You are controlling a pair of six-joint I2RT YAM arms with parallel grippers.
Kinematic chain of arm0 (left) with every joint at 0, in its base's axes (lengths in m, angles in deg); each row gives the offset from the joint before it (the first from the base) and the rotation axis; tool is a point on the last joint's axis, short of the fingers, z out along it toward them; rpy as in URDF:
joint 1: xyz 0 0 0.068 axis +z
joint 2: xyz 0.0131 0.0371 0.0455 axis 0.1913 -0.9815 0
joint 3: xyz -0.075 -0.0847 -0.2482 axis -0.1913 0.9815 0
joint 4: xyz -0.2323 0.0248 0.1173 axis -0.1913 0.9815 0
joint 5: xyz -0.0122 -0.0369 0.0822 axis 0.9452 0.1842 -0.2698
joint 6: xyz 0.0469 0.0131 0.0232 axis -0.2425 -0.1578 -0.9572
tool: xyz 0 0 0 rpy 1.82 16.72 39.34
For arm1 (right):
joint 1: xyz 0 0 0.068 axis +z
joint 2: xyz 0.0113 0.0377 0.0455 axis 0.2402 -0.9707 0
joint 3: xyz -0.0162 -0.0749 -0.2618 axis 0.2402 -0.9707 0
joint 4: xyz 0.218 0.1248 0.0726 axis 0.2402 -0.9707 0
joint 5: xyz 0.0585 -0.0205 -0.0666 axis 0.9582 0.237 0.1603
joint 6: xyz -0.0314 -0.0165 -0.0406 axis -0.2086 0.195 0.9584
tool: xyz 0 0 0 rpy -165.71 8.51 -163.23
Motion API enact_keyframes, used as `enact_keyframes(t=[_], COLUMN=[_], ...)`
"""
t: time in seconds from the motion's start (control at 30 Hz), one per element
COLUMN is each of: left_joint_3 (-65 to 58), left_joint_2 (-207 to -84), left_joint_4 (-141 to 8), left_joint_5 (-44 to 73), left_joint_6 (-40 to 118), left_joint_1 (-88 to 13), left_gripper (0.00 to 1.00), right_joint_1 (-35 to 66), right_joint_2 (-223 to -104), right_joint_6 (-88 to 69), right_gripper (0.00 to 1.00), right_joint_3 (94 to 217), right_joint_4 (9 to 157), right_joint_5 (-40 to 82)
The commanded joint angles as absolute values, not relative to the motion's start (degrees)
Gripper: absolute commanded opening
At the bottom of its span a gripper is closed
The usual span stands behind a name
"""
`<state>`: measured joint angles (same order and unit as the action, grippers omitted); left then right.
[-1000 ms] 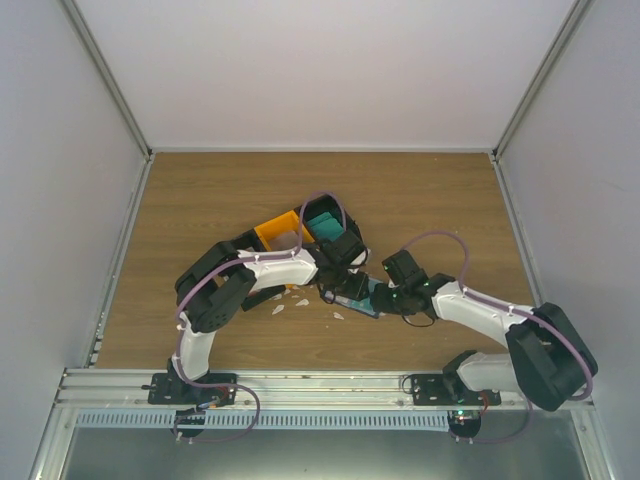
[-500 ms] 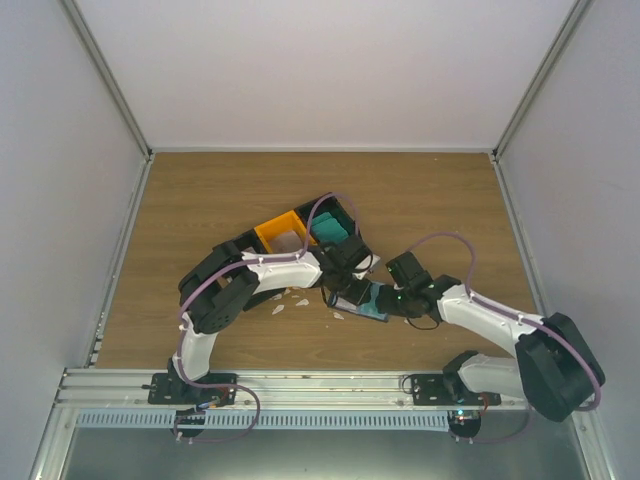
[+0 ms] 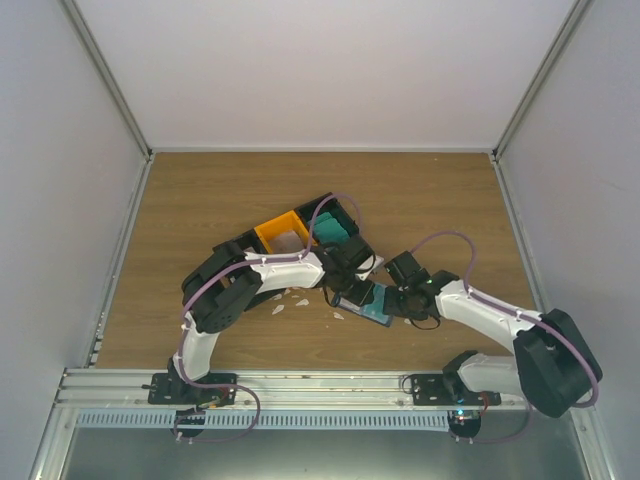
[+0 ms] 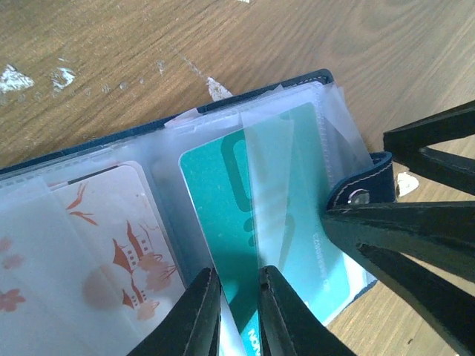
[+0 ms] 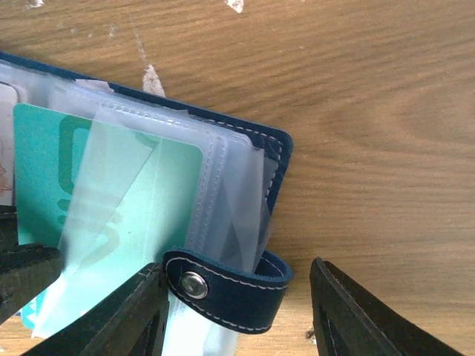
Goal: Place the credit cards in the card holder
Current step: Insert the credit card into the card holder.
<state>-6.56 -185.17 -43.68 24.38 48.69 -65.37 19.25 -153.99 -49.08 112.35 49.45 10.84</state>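
Two cards show in the holder (image 4: 245,96), which lies open on the surface (image 5: 371,111) between my arms. A white card (image 4: 111,245) with a red drawing sits in one clear sleeve, and a teal card (image 4: 211,200) lies partly under the next. My left end effector (image 4: 239,315) has its fingers nearly pressed together, over the teal card. My right end effector (image 5: 236,271) is spread, a finger on each side of the snap tab (image 5: 230,289), gripping nothing.

Left tool (image 4: 237,280) has edged sideways over the card holder (image 5: 223,185), jaws narrower; right tool (image 5: 236,271) has spread wider
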Motion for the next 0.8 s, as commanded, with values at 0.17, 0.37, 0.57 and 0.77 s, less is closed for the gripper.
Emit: enact_keyframes(t=[0.17, 0.37, 0.57, 0.77], left_joint_3=[-7.42, -7.61, -7.67, -7.61], left_joint_2=[-186.85, -187.29, -187.52, -187.58], left_joint_4=[-44.46, -44.06, -43.75, -43.64], left_joint_5=[24.28, 23.73, 23.51, 23.19], left_joint_6=[49.88, 50.72, 51.26, 51.39], left_joint_1=[-65.69, -65.67, -65.69, -65.69], left_gripper=[0.18, 0.18, 0.18, 0.18], right_joint_1=[19.15, 19.15, 19.35, 19.41], right_joint_2=[-149.94, -146.95, -154.10, -154.53], right_joint_6=[-51.95, -47.10, -48.01, -53.22], right_gripper=[0.59, 0.66, 0.62, 0.56], right_joint_3=[114.16, 111.00, 110.73, 111.55], right_joint_4=[43.94, 51.36, 49.51, 45.57], right_joint_5=[6.45, 16.91, 14.08, 3.55])
